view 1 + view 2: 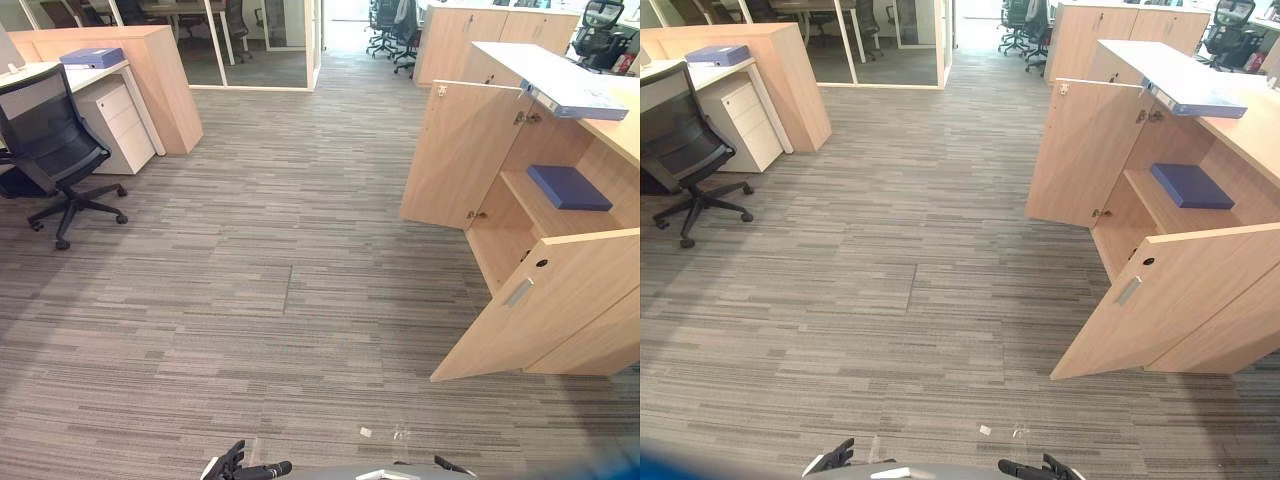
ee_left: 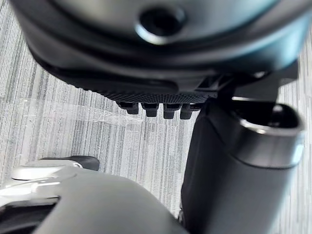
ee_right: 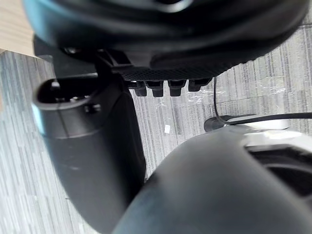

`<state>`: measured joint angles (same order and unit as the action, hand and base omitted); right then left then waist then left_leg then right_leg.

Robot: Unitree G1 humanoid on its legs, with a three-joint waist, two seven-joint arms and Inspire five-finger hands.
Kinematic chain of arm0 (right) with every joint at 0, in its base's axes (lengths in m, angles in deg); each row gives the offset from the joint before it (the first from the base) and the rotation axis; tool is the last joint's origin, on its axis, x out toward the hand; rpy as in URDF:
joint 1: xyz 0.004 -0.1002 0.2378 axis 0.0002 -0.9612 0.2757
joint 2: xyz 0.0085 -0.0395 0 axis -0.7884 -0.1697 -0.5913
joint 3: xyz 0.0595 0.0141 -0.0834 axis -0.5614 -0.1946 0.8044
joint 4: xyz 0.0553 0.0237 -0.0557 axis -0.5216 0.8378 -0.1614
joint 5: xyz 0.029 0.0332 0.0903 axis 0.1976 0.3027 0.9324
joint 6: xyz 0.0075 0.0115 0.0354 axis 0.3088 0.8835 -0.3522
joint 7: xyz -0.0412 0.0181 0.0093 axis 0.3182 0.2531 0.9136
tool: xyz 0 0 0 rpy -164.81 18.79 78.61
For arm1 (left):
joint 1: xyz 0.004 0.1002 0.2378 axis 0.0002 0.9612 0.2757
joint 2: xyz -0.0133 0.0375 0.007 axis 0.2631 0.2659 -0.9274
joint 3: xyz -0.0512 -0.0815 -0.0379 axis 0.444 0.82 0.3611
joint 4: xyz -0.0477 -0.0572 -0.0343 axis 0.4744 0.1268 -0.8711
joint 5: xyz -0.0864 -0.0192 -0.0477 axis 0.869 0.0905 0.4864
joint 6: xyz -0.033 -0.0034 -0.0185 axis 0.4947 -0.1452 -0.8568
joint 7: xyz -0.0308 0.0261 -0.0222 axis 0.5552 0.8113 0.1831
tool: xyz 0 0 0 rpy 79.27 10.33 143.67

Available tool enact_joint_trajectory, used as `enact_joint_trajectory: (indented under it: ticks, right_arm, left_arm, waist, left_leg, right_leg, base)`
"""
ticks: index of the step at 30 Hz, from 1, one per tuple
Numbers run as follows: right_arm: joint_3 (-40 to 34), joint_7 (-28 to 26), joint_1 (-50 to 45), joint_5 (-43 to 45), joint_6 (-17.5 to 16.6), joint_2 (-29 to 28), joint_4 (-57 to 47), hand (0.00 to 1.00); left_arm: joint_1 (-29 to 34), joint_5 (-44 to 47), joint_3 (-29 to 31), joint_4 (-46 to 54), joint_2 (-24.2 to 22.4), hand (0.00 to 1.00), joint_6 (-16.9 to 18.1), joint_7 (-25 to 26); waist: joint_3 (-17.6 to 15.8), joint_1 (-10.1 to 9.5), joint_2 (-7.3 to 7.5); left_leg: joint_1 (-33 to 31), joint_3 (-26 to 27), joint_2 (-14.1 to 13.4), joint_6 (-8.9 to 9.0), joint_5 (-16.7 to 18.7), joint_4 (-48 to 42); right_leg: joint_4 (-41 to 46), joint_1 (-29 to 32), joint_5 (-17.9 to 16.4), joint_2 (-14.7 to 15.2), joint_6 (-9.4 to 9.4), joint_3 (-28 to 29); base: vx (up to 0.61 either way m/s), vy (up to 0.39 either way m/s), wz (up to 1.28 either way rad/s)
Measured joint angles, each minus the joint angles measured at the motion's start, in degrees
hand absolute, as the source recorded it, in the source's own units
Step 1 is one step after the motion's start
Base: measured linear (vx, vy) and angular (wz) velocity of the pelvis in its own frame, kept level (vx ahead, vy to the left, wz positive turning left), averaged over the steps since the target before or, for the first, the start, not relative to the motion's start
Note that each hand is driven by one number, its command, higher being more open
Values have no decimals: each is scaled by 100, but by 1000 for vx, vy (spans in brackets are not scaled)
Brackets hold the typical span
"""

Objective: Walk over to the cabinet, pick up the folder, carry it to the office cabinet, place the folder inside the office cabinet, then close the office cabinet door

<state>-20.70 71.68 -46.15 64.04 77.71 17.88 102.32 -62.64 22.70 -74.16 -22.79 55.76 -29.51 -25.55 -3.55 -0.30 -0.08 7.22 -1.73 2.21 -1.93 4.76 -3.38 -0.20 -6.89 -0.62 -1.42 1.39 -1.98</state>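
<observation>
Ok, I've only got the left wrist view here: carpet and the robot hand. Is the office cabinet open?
Observer: Yes. The office cabinet, to the robot's right, stands wide open.
Operator: Anything inside?
Observer: A dark blue folder lies flat on its shelf.
Operator: And the right robot hand?
Observer: The right robot hand holds nothing.

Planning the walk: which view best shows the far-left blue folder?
Left eye view: the folder lies whole on the white desk, clear of the edge. Right eye view puts it nearer the edge; wrist views face carpet.
</observation>
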Motion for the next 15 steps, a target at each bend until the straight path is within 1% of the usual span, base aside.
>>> enact_joint_trajectory:
  ticks: [4,6,13,15]
  right_arm:
    - [-4,-4,59,3,-41,-15,153,100]
    - [-6,-4,60,3,-41,-18,154,100]
    - [-4,2,58,9,-62,-23,155,100]
    - [2,7,58,-4,-80,-24,153,100]
  left_arm:
    - [7,607,2,-86,4,100,4,-174]
    - [5,714,13,-105,3,100,5,-212]
    - [3,683,15,-111,1,100,33,-193]
    - [-10,426,16,-105,-1,100,106,-82]
  waist:
    - [-14,-34,30]
    - [-29,-42,36]
    - [-47,-43,27]
    - [-74,-42,19]
  left_leg:
    - [51,-61,42,-25,-110,173]
    - [63,-63,52,-33,-141,218]
    - [98,-50,76,-54,-200,294]
    - [141,-38,76,-44,-252,387]
  right_leg:
    - [-86,-25,36,38,-35,-66]
    - [-111,-28,58,40,-46,-67]
    - [-129,-32,99,66,-75,-54]
    - [-148,-33,120,74,-77,-38]
  base:
    - [-16,10,7]
    - [0,0,0]
    - [0,0,0]
    - [-12,4,-2]
